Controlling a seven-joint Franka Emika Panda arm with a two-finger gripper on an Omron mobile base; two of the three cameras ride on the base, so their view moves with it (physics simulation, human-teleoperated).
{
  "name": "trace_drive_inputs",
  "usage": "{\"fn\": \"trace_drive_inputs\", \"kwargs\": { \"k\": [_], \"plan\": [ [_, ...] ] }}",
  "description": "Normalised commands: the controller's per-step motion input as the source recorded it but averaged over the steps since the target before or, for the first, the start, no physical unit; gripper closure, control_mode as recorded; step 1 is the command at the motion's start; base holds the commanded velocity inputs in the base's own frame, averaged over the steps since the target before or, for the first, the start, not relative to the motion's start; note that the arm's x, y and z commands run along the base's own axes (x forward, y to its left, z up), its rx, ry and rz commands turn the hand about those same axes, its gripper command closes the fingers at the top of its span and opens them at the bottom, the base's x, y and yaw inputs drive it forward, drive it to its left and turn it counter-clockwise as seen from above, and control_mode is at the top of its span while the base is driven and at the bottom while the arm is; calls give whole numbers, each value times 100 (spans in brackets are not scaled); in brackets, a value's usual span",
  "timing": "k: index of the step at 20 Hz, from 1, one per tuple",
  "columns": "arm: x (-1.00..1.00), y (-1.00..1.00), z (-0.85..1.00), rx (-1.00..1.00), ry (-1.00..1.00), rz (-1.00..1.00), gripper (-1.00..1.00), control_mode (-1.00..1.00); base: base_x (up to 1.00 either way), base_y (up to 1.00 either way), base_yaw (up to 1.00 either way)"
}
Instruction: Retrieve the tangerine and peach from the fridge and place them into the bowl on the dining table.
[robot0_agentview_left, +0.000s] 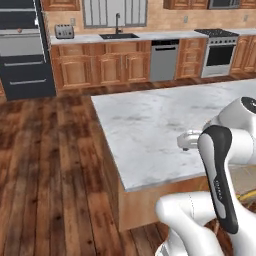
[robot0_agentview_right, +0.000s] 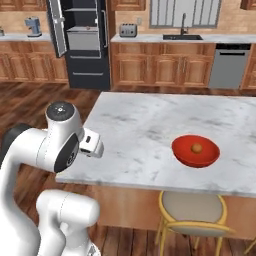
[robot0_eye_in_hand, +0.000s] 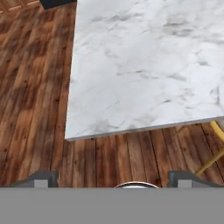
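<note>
I have the hand (robot0_eye_in_hand: 112, 181) hovering high beside the near corner of the table (robot0_eye_in_hand: 144, 65), its two dark fingertips (robot0_eye_in_hand: 41, 178) set far apart at the bottom of the hand view with nothing between them, so it sits wide and empty. Ahead of the hand the marble top stretches away, and under it lies the wooden floor (robot0_eye_in_hand: 35, 87); a yellow stool leg (robot0_eye_in_hand: 214, 148) shows off to the hand's right, below the table edge. In the right base view the bowl (robot0_agentview_right: 195, 150) rests on the table (robot0_agentview_right: 150, 130) well apart from the hand, off to its right and further along the top. One small round fruit sits in the middle of the bowl; it looks brownish orange at this size, and I cannot tell whether it is the tangerine or the peach. The fridge (robot0_agentview_right: 82, 42) stands far beyond the table against the back wall, its left door swung open on grey shelves, too small for me to make out any contents.
</note>
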Motion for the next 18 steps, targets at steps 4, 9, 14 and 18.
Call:
{"fn": "trace_drive_inputs", "kwargs": {
  "k": [4, 9, 14, 18],
  "plan": [
    [0, 0, 0, 0, 0, 0, -100, 100, 42, 100, -4],
    [0, 0, 0, 0, 0, 0, -100, 100, 26, 100, 0],
    [0, 0, 0, 0, 0, 0, -100, 100, 29, 100, 0],
    [0, 0, 0, 0, 0, 0, -100, 100, 91, 79, 0]
  ]
}}
